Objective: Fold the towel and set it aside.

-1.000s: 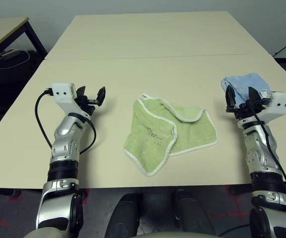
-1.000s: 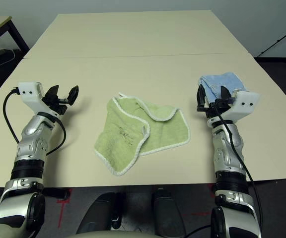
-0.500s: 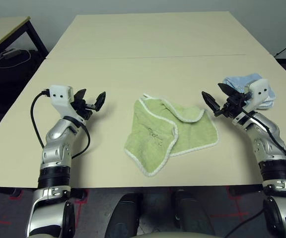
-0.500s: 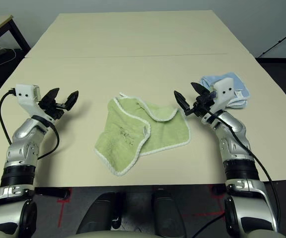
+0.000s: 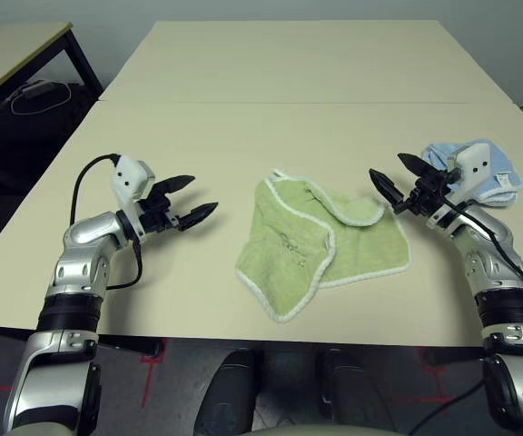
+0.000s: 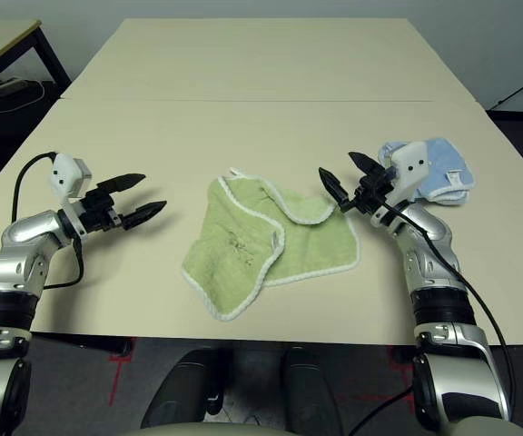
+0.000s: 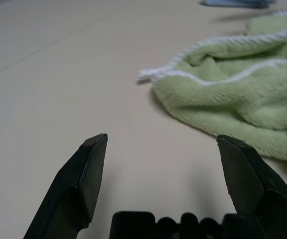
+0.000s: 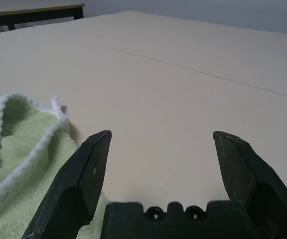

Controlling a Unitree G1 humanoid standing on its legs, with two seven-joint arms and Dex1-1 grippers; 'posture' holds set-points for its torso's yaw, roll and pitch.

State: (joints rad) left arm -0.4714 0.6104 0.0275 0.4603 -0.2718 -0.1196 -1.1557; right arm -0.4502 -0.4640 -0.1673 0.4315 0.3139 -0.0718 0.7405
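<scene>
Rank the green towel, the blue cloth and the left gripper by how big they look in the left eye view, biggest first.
1. Green towel, clearly largest.
2. Blue cloth, partly behind the right arm.
3. Left gripper, open.
The last two look close in size, and their distance from the camera differs, so that order is unsure.

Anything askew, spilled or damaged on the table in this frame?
The light green terry towel with white edging lies rumpled at the table's middle, one layer flopped crookedly over another, with a small dark mark. The light blue cloth sits bunched at the right. No spill or damage.
</scene>
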